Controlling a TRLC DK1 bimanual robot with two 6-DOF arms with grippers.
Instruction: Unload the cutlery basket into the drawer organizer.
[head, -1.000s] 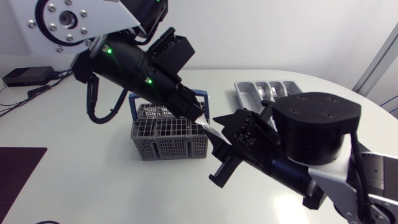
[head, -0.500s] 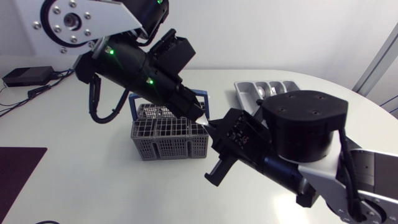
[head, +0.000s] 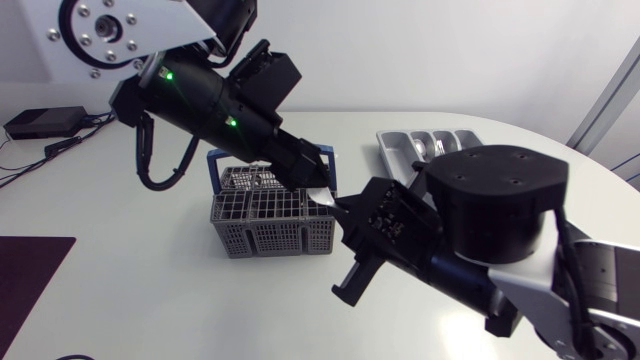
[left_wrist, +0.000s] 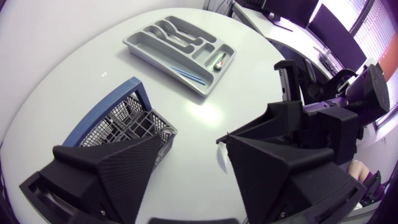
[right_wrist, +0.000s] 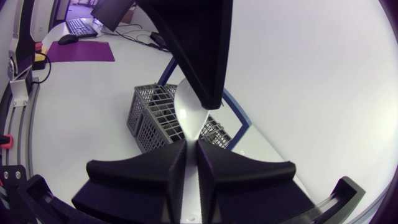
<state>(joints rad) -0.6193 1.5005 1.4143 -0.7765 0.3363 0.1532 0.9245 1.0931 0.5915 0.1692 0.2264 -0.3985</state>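
Observation:
Over the grey wire cutlery basket (head: 270, 225) with its blue handle, a spoon (head: 322, 197) is held in the air. My right gripper (head: 345, 212) is shut on its handle; in the right wrist view the spoon's bowl (right_wrist: 189, 112) sticks out ahead of the closed right gripper (right_wrist: 191, 144). My left gripper (head: 312, 180) hangs just above the spoon with its fingers (left_wrist: 106, 168) spread wide and nothing between them. The grey drawer organizer (head: 395, 150) lies at the back right with several pieces of cutlery in it; the left wrist view shows that organizer (left_wrist: 140, 46) beyond the basket (left_wrist: 127, 124).
A black box with cables (head: 45, 122) sits at the far left of the table. A dark purple mat (head: 30, 270) lies at the front left. My right arm's bulky black joint (head: 500, 210) stands in front of the organizer.
My right gripper has closed on the spoon's handle. My left gripper, shut on the spoon before, has opened and let go of it, and the left arm has shifted slightly.

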